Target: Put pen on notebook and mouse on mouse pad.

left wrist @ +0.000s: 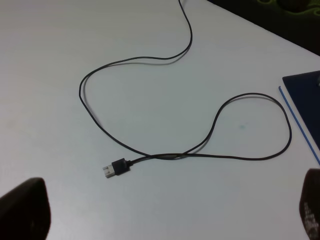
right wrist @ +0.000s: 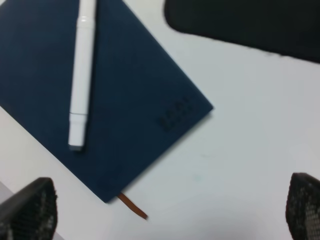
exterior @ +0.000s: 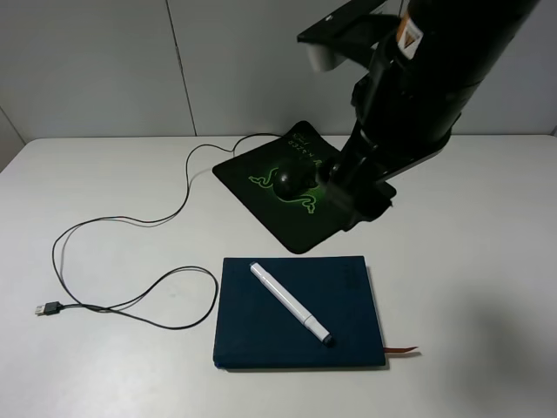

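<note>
The white pen point(exterior: 290, 302) point(right wrist: 81, 75) lies diagonally on the dark blue notebook point(exterior: 261, 340) point(right wrist: 130, 105) near the table's front. The black mouse point(exterior: 290, 179) rests on the black mouse pad point(exterior: 296, 228) with the green logo; its cable point(exterior: 130, 222) loops left to a USB plug point(exterior: 48, 308) point(left wrist: 115, 167). My right gripper point(right wrist: 167, 205) hangs open and empty above the notebook's ribbon corner. My left gripper point(left wrist: 167, 207) is open and empty over the USB plug. It does not show in the exterior high view.
The right arm point(exterior: 409, 87) looms over the mouse pad's right side and hides part of it. A brown ribbon point(exterior: 402, 351) point(right wrist: 132, 206) sticks out of the notebook. The notebook's corner point(left wrist: 305, 95) shows in the left wrist view. White table all around.
</note>
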Motion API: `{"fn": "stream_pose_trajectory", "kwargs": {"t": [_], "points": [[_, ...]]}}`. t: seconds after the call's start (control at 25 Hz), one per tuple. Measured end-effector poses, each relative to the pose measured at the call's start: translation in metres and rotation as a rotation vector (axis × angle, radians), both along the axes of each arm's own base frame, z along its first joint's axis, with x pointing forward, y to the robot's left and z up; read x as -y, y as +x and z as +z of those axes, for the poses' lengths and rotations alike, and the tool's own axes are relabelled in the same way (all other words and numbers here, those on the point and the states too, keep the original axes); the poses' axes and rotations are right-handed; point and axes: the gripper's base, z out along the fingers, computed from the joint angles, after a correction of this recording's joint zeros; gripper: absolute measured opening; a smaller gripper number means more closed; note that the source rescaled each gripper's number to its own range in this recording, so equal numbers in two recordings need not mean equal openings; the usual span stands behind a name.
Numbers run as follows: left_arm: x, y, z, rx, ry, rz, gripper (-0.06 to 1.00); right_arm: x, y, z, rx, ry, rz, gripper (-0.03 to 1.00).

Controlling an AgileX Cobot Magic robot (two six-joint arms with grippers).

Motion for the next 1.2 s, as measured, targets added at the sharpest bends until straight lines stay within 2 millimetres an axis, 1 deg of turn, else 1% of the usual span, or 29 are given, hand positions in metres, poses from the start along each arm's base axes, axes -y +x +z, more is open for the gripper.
{"fn": "stream_pose_trajectory", "kwargs": {"t": [0.12, 0.24, 0.32, 0.44, 0.68, 0.92, 1.2], "points": [[0.0, 0.0, 0.0, 0.0, 0.0, 0.0, 1.0, 0.02, 0.001, 0.013, 0.027, 0.009, -0.038, 1.0], [0.0, 0.0, 0.0, 0.0, 0.0, 0.0, 1.0, 0.046, 0.003, 0.021, 0.055, 0.016, -0.084, 1.0], [0.0, 0.0, 0.0, 0.0, 0.0, 0.0, 1.0, 0.064, -0.001, 0.026, 0.072, 0.024, -0.121, 1.0], [0.0, 0.0, 0.0, 0.0, 0.0, 0.0, 1.0, 0.086, -0.009, 0.03, 0.091, 0.037, -0.174, 1.0], [0.0, 0.0, 0.0, 0.0, 0.0, 0.0, 1.0, 0.12, -0.035, 0.029, 0.129, 0.064, -0.247, 1.0], [0.0, 0.0, 0.0, 0.0, 0.0, 0.0, 1.0, 0.139, -0.067, 0.024, 0.177, 0.134, -0.303, 1.0], [0.0, 0.0, 0.0, 0.0, 0.0, 0.0, 1.0, 0.162, -0.104, 0.017, 0.27, 0.212, -0.3, 1.0]]}}
